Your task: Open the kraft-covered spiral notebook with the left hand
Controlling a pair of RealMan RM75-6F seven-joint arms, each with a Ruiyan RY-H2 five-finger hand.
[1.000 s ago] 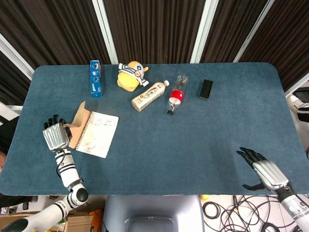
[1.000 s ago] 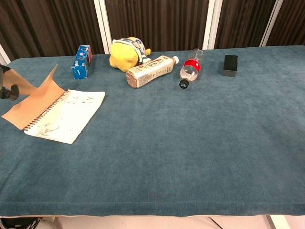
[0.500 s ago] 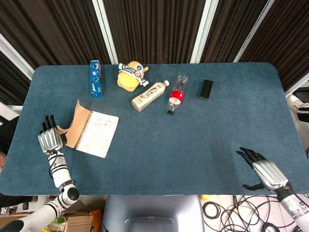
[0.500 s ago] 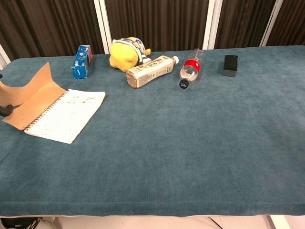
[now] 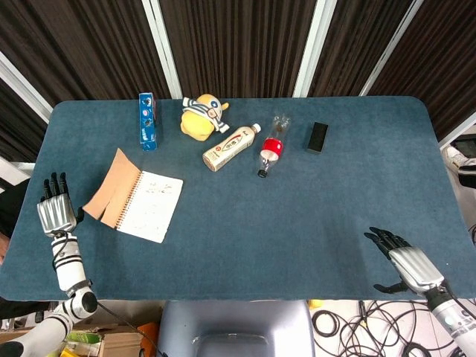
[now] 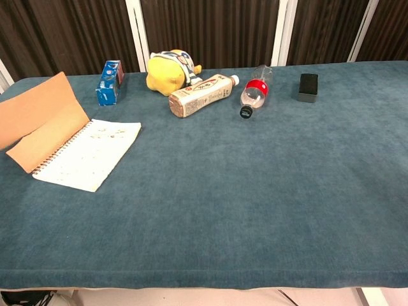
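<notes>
At the far left, the left robot hand [image 5: 56, 213] stands at the left edge of the blue surface [image 5: 297, 223], fingers straight and apart, holding nothing; it is clear of the notebook, and the chest view does not show it. Just to its right lies the notebook [image 5: 135, 197], open near the left edge: its brown cover [image 6: 39, 119] is folded back to the left and tilts up off the surface, the spiral runs along the fold, and the white page [image 6: 89, 153] lies flat with faint writing on it.

Behind the notebook, along the far edge, a blue box [image 5: 147, 121] stands nearest the left, then a yellow plush toy [image 5: 201, 116], a cream bottle [image 5: 231, 146] lying on its side, a clear bottle with a red label [image 5: 270, 146] also lying down, and a small black block [image 5: 317, 137]. These sit near one another in a loose row, with the blue box close behind the notebook.

The whole middle and near side of the surface, from the notebook across to the right edge, is bare blue cloth.

At the near right corner, the right robot hand [image 5: 405, 264] hangs at the front edge, fingers spread and holding nothing.
</notes>
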